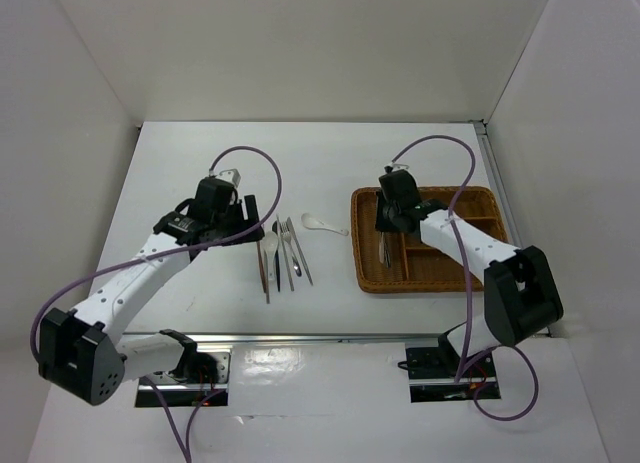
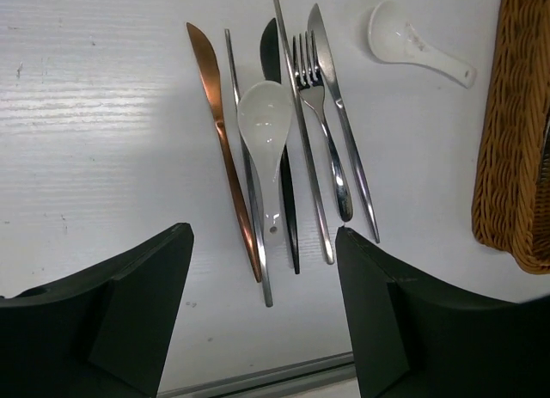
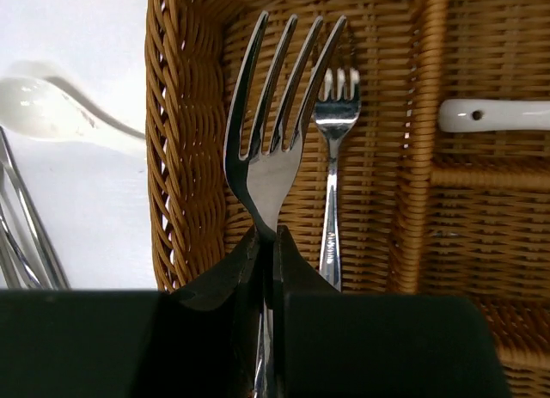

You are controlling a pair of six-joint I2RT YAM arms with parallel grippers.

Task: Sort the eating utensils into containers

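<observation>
Left gripper (image 2: pixel 265 236): jaws apart, above loose cutlery (image 2: pixel 262 114).
Right gripper (image 3: pixel 266 243): clamped on fork (image 3: pixel 273 170), over tray (image 3: pixel 185 157).
In tray: second fork (image 3: pixel 335 114), spoon (image 3: pixel 494 114).

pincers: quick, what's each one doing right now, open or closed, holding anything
left pincer: open, holding nothing.
right pincer: closed on a silver fork, above the wicker tray.

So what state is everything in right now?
Left gripper: open, empty, over the cutlery row.
Right gripper: shut on held fork, over the tray.
Second fork: lying in the tray's long section.
Tray spoon: lying in a side compartment.
Cutlery row: lying side by side, unsorted.
Lone spoon: lying apart, beside the tray.
</observation>
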